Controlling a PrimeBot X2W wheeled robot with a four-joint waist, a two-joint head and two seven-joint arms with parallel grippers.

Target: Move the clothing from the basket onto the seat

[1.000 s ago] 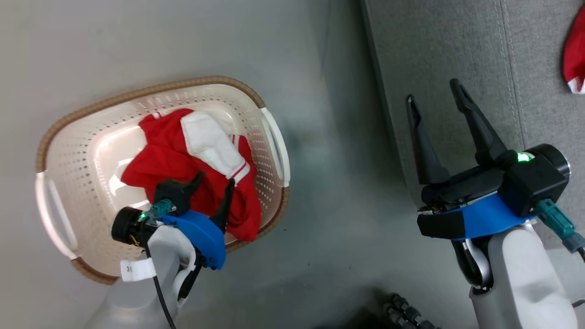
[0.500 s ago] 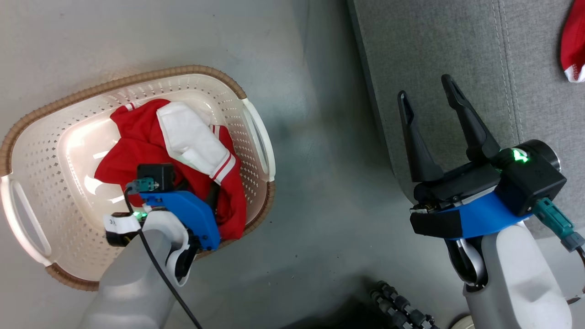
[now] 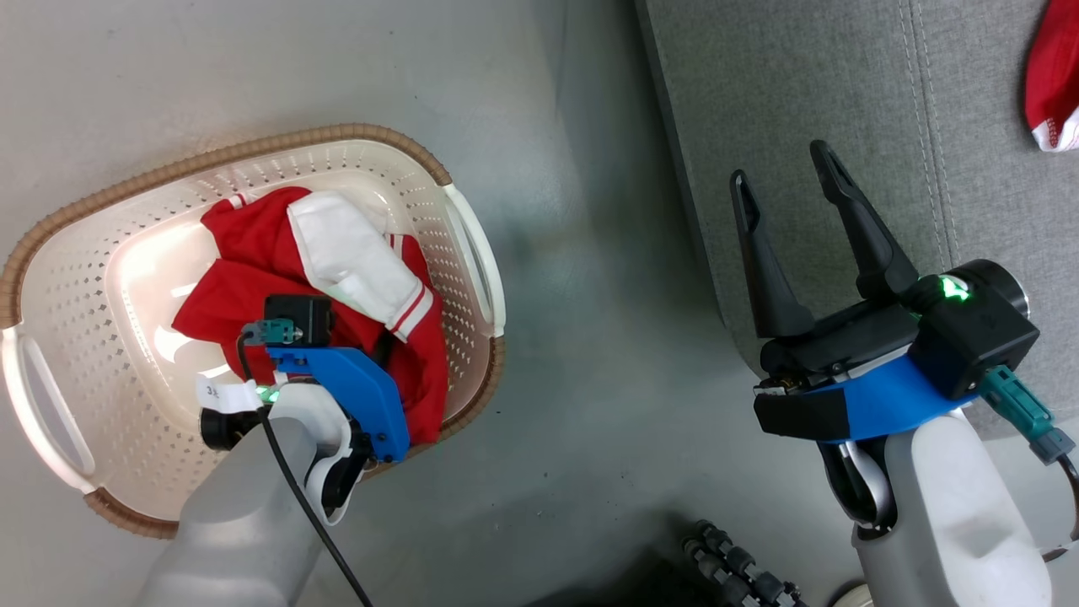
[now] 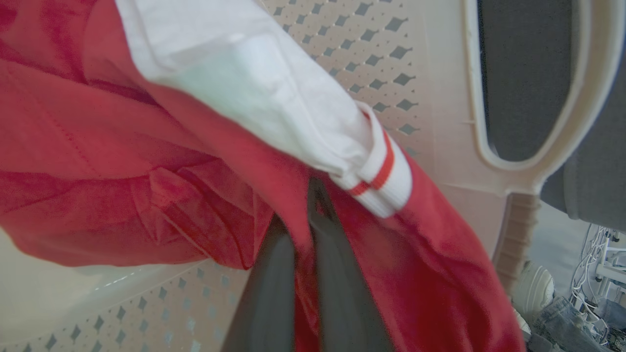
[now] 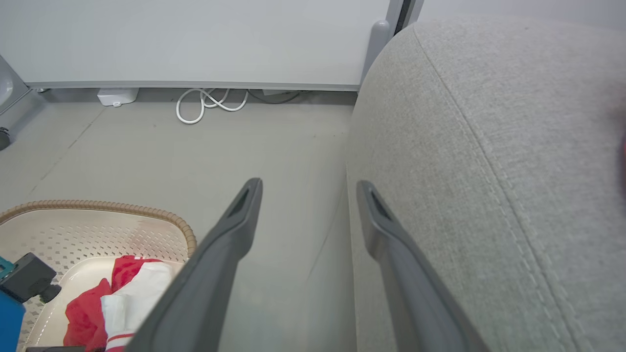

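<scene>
Left gripper [image 4: 301,210] is pinching red fabric inside the basket [image 3: 253,147], its dark fingers pressing together on a fold. Right of the basket, the grey seat [image 3: 843,84] is lying beyond a strip of floor [image 3: 590,337], and the right gripper [image 3: 781,164] is hovering over its nearer edge, fingers spread apart. One red garment [image 3: 253,270] with a white sleeve is lying bunched against the basket's right wall. A second red garment [image 3: 1054,84] is resting on the seat, far right of the basket.
</scene>
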